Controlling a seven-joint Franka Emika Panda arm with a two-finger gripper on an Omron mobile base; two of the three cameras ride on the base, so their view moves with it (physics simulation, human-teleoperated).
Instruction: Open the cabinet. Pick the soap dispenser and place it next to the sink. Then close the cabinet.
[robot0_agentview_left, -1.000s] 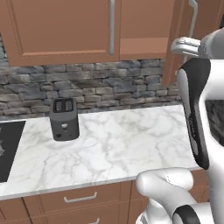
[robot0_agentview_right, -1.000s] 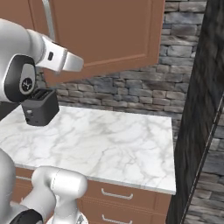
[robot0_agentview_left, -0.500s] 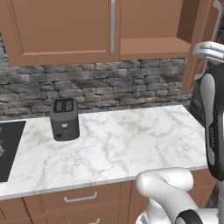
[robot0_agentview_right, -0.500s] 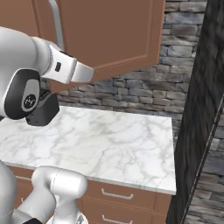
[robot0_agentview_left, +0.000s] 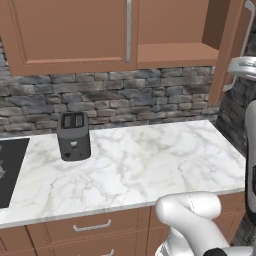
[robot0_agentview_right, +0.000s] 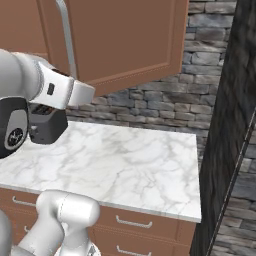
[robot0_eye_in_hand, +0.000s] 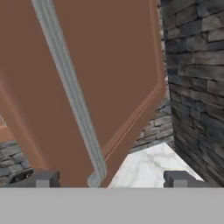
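The cabinet (robot0_agentview_left: 70, 35) hangs over the counter with its left door shut. Its right door (robot0_agentview_left: 231, 50) is swung wide open, and the same door (robot0_agentview_right: 125, 40) fills the upper part of the right base view. In the hand view my gripper (robot0_eye_in_hand: 109, 179) is open. The lower end of the door's silver bar handle (robot0_eye_in_hand: 70, 96) stands just above and between the fingertips (robot0_eye_in_hand: 41, 178), touching neither. A bare wooden shelf (robot0_agentview_left: 175, 50) shows inside the opened half. The soap dispenser and the sink are out of view.
A dark toaster (robot0_agentview_left: 74, 135) stands on the marble counter (robot0_agentview_left: 150, 165) by the stone backsplash. A black cooktop (robot0_agentview_left: 10, 170) lies at the far left. A tall dark stone wall (robot0_agentview_right: 230, 125) closes the counter's right end. Drawers (robot0_agentview_left: 90, 227) run below.
The right cabinet door has swung farther open and my arm has followed it to the right. The jaws have spread apart off the handle.
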